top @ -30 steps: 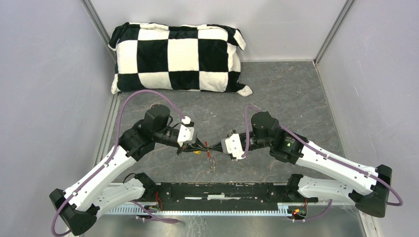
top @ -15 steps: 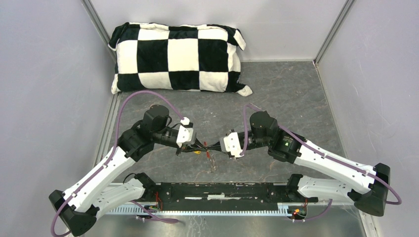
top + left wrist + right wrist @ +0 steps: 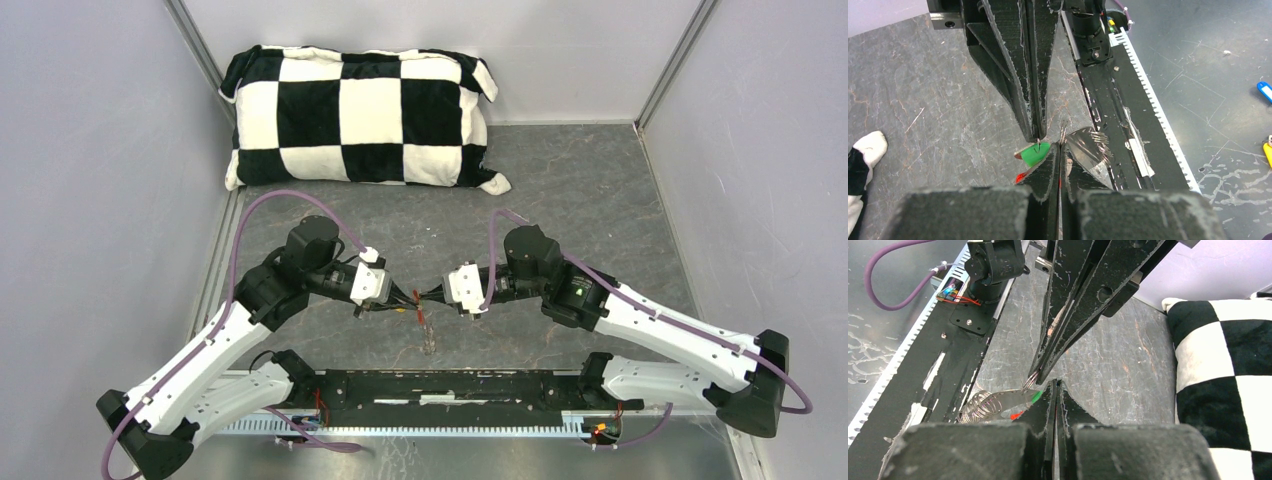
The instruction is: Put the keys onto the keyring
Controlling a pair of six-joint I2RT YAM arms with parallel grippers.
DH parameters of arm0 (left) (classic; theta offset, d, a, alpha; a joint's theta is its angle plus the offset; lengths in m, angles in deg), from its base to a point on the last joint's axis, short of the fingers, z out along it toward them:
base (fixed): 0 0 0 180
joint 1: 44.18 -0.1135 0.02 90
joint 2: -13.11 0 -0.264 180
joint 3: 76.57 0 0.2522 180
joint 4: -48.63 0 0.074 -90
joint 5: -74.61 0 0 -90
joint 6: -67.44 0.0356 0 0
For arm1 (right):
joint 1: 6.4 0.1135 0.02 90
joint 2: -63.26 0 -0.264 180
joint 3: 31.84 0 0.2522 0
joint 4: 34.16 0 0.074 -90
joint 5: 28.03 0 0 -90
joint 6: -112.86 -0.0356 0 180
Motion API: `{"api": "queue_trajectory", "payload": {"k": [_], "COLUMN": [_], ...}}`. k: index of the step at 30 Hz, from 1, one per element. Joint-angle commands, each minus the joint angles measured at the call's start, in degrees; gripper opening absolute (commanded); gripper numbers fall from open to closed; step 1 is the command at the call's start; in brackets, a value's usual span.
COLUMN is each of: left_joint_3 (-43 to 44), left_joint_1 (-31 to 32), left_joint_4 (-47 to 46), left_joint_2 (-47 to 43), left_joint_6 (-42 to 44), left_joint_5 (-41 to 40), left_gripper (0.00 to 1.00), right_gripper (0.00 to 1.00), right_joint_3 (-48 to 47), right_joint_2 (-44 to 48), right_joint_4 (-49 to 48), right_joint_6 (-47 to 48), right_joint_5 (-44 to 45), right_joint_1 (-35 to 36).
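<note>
Pinching keyring point(image 3: 1062, 133), left tool point(image 3: 1058, 148), right tool point(image 3: 1055, 384) closed

Both arms meet nose to nose mid-counter point(image 3: 580, 200), with the left end effector point(image 3: 408, 300) tip-to-tip with the right end effector point(image 3: 433, 295). The key point(image 3: 1037, 152) sits right where the tips meet, and the keyring point(image 3: 428, 328) is just on their near side. The pillow point(image 3: 360, 118) is well behind both, and the mounting rail point(image 3: 450, 385) is in front.

A soft black-and-white chequered cushion point(image 3: 360, 118) lies at the far side of the grey marbled table top point(image 3: 580, 190) — a black rail point(image 3: 450, 388) along its near edge.
</note>
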Motion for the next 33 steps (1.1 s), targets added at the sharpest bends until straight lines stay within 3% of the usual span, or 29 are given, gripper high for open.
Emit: {"api": "queue_trajectory", "payload": {"k": [1, 15, 25, 33], "left_joint_3": [0.6, 0.9, -0.6, -2.3], "left_joint_1": [0.1, 0.1, 0.1, 0.1], "left_joint_4": [-1.9, 0.5, -10.9, -11.9], "left_joint_2": [-0.7, -1.0, -0.9, -2.0], "left_joint_6": [2.8, 5.2, -10.1, -9.0], "left_joint_5": [2.6, 3.3, 3.0, 4.3], "left_gripper": [0.02, 0.02, 0.02, 0.02], "right_gripper": [0.0, 0.01, 0.01, 0.01], "right_joint_3": [-0.7, 1.4, 4.0, 5.6], "right_joint_2": [-1.0, 3.5, 6.2, 10.2], "right_joint_4": [-1.6, 1.1, -0.5, -3.2], "right_joint_6": [-1.9, 0.7, 1.6, 2.6], "right_joint_5": [-0.7, 4.1, -0.8, 0.9], "right_joint_1": [-0.1, -1.5, -1.5, -1.5]}}
